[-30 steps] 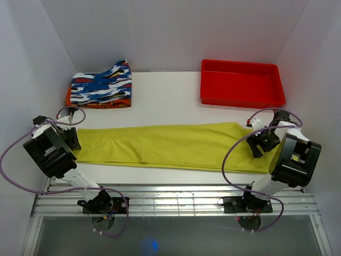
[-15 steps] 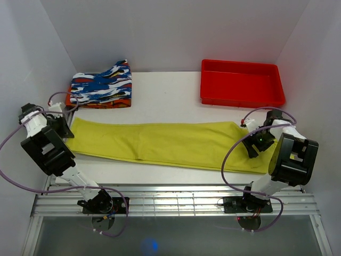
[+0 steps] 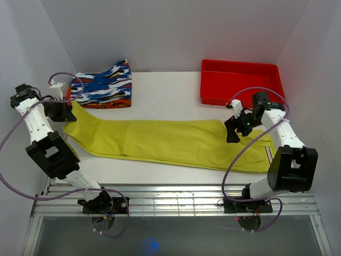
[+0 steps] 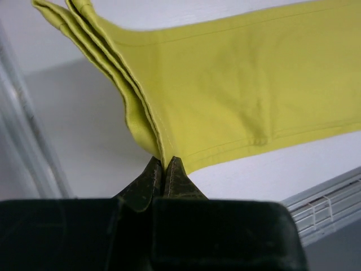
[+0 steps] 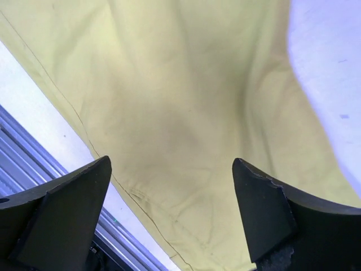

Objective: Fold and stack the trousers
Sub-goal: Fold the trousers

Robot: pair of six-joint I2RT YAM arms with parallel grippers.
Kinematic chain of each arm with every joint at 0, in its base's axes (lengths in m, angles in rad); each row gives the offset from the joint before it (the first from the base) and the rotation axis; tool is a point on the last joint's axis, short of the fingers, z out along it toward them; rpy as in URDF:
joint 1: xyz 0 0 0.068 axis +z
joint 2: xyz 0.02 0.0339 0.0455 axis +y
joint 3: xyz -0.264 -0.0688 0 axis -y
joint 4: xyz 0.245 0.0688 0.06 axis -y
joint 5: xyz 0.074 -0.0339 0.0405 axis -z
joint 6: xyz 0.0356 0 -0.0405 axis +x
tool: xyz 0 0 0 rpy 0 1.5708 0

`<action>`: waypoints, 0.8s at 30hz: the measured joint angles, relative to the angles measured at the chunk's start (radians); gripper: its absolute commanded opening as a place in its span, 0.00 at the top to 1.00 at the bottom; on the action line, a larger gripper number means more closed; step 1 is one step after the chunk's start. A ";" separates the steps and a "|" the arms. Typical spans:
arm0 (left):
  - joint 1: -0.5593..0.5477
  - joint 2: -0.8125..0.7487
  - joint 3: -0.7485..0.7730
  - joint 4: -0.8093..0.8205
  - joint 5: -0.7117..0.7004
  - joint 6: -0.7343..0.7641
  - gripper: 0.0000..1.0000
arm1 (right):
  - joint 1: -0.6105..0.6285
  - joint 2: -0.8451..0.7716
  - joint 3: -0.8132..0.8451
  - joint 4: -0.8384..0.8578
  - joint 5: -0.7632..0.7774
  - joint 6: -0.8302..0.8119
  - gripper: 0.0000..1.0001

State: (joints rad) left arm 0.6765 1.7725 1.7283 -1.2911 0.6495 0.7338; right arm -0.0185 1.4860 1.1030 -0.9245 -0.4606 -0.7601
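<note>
left gripper [image 4: 163, 165] pinched on trousers [image 4: 242, 84], right gripper [image 5: 170, 169] wide open

Long yellow-green cloth trousers [image 3: 165, 141] lay stretched left to right across the white table [image 3: 170, 90], one leg stacked on the other. The left end stood raised off the surface and drawn to a point, its layered stitched edges fanning apart. The wider right end lay flat, softly wrinkled, near the table's front edge.

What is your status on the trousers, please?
Left gripper shut on trousers, leg end. Right gripper open over other end. Patterned garment beside left gripper.
</note>
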 measured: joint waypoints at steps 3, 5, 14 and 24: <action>-0.116 -0.072 -0.032 -0.012 0.062 -0.033 1.00 | -0.029 -0.058 0.087 -0.031 -0.021 0.005 0.08; -0.225 -0.138 -0.074 -0.007 0.109 -0.083 1.00 | -0.071 -0.101 0.113 -0.052 -0.025 -0.006 0.08; -0.610 -0.319 -0.350 0.273 0.236 -0.488 1.00 | -0.457 0.006 0.114 -0.126 0.006 -0.112 0.07; -1.054 -0.352 -0.594 0.737 -0.003 -0.941 1.00 | -0.700 0.135 0.168 -0.135 0.079 -0.142 0.06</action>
State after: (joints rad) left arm -0.3779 1.4204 1.1339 -0.5537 0.6464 -0.2077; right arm -0.7189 1.6207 1.2713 -1.0595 -0.3813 -0.9024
